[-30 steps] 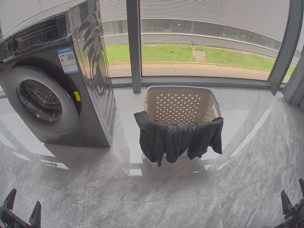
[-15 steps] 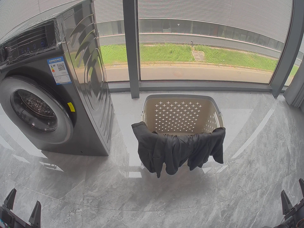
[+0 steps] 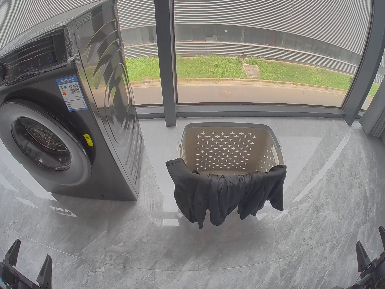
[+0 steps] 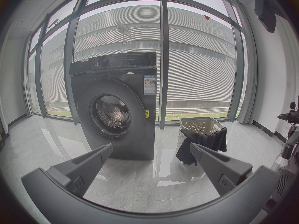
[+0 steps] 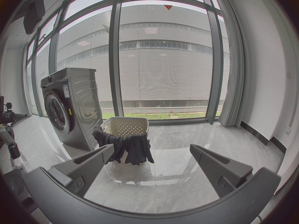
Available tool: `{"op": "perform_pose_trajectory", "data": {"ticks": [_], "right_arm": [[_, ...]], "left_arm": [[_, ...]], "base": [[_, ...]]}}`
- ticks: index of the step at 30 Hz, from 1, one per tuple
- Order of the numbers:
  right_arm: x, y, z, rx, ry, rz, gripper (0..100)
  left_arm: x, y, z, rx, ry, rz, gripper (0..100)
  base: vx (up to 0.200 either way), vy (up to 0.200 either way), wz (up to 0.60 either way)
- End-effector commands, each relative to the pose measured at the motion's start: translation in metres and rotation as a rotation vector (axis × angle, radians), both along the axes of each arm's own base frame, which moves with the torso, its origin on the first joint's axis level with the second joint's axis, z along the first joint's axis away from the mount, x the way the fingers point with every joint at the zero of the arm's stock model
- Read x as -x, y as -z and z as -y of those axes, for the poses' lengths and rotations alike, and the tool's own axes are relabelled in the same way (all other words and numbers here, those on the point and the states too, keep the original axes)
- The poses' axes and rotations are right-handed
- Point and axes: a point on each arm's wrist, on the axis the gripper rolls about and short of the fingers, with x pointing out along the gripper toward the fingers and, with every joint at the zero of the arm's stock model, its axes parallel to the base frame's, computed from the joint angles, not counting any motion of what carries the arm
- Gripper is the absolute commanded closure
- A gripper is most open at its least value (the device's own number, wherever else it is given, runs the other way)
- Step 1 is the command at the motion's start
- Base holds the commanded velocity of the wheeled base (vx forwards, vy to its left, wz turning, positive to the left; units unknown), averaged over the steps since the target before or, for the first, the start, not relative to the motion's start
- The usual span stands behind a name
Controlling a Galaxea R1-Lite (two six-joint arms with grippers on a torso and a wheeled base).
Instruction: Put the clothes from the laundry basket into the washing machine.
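Hanging clothes [image 3: 224, 191]: one dark garment draped over the near rim of the basket. Most of it falls down the outer wall toward the floor, and one end rises at the corner nearest the washer.
Basket [image 3: 230, 126]: pale plastic with star-shaped holes in the walls. It stands upright on the floor before the window, to the right of the washer and apart from it.
Washer [image 3: 116, 101]: dark grey front-loader to the left of the basket. The drum shows through its round door [image 3: 44, 143]. The front carries a label and a yellow sticker, and film covers the control panel.
Left gripper [image 3: 32, 249]: low at the near left, over bare floor. Its fingers are spread with nothing between them, well apart from the clothes.
Right gripper [image 3: 369, 236]: low at the near right, fingers likewise spread and holding nothing.
Floor [image 3: 200, 253]: glossy grey marble-look tile.
Window [image 3: 260, 41]: full-height glass behind the basket, with a dark post [image 3: 164, 53] between the panes. A curtain [image 3: 375, 113] hangs at the far right.
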Motion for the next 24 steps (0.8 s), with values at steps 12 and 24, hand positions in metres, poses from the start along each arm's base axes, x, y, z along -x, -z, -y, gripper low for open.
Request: {"op": "perform_pose_trajectory", "data": {"ticks": [12, 24], "right_arm": [[-0.0005, 0.0051, 0.0000, 0.000, 0.000, -0.008, 0], [-0.0007, 0.0051, 0.0000, 0.000, 0.000, -0.009, 0]], "left_arm": [[0.0001, 0.0052, 0.0000, -0.001, 0.000, 0.002, 0], [0.0001, 0.0052, 0.0000, 0.000, 0.000, 0.002, 0]], "base": [[0.000, -0.133, 0.00], [0.017, 0.000, 0.00]]}}
